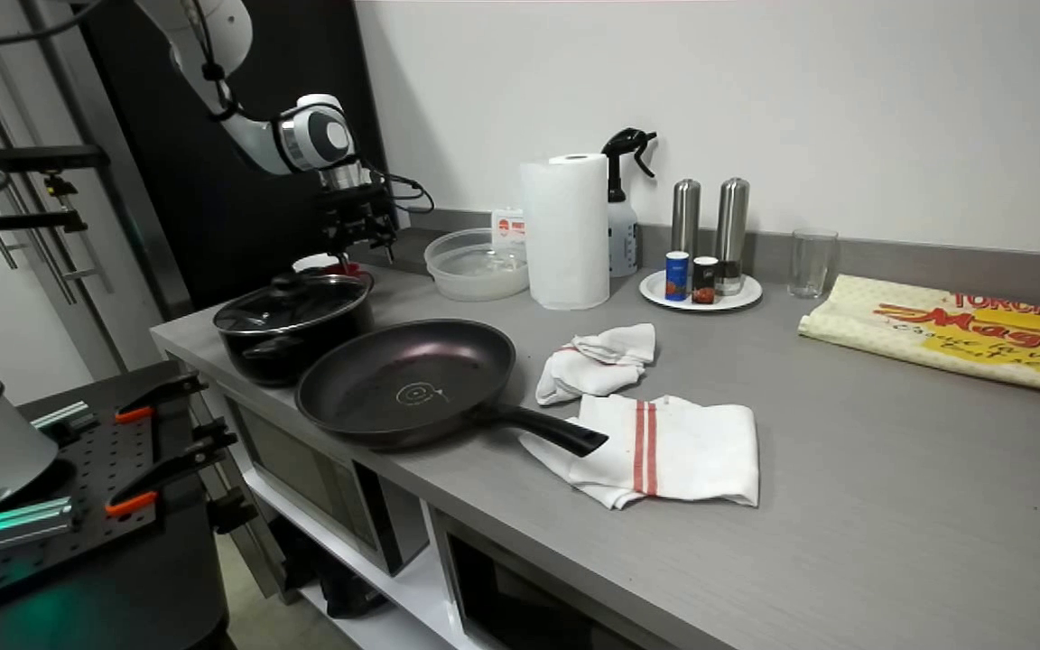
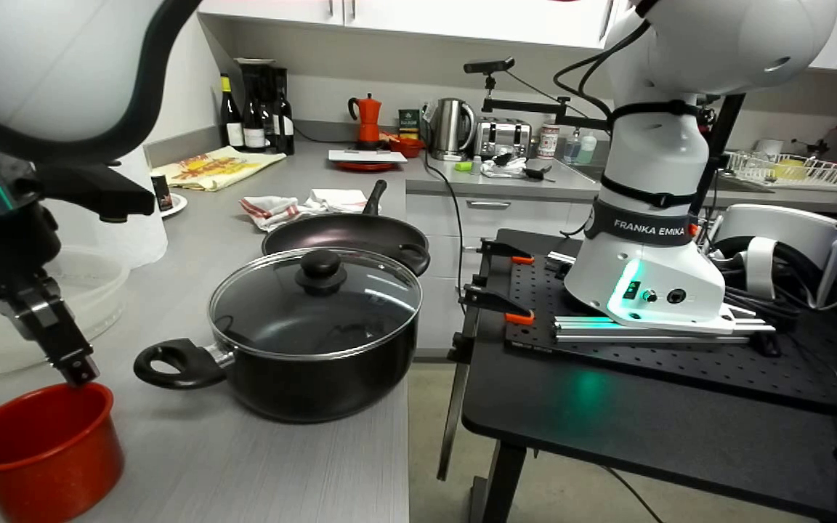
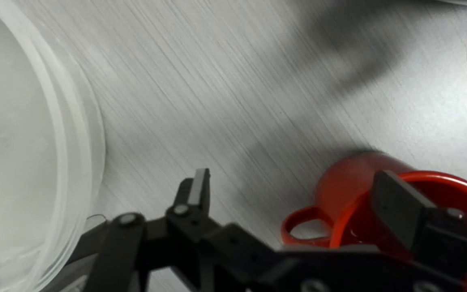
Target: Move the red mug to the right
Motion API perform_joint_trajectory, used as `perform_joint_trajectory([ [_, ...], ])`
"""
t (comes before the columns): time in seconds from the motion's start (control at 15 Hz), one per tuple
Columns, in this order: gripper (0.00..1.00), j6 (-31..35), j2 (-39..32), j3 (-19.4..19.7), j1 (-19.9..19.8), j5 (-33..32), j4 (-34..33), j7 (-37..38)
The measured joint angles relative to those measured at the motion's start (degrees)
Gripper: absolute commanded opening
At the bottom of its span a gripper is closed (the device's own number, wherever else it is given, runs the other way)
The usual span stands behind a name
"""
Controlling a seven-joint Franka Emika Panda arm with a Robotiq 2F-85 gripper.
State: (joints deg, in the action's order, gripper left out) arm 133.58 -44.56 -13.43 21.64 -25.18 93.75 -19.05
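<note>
Trouble could come from the handle (image 3: 310, 213): the tool (image 3: 298, 186) is spread, one finger over the mouth of the red mug (image 2: 55, 479), the other outside, beyond that loop, so closing askew might snag it and tip the mug. How far, if at all, that finger reaches inside, I can't tell; a shallow pinch could slip. The mug stands upright on the tabletop (image 2: 280, 465) near the glass-lidded black pot (image 2: 317, 330): glossy, squat, bright red, round-rimmed.
</note>
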Motion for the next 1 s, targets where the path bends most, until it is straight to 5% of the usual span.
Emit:
perform_joint_trajectory([
  [0.47, 1.0, 0.0, -0.66, -0.79, 0.66, 0.03, -0.11, 0.0],
  [0.53, 0.75, 0.0, -0.8, -0.83, 0.75, 0.04, -0.14, 0.0],
  [0.6, 0.74, 0.0, -0.98, -0.86, 0.77, 0.06, -0.17, -0.06],
  [1.0, 0.29, 0.0, -2.5, -0.87, 0.67, 0.87, -1.08, -0.72],
])
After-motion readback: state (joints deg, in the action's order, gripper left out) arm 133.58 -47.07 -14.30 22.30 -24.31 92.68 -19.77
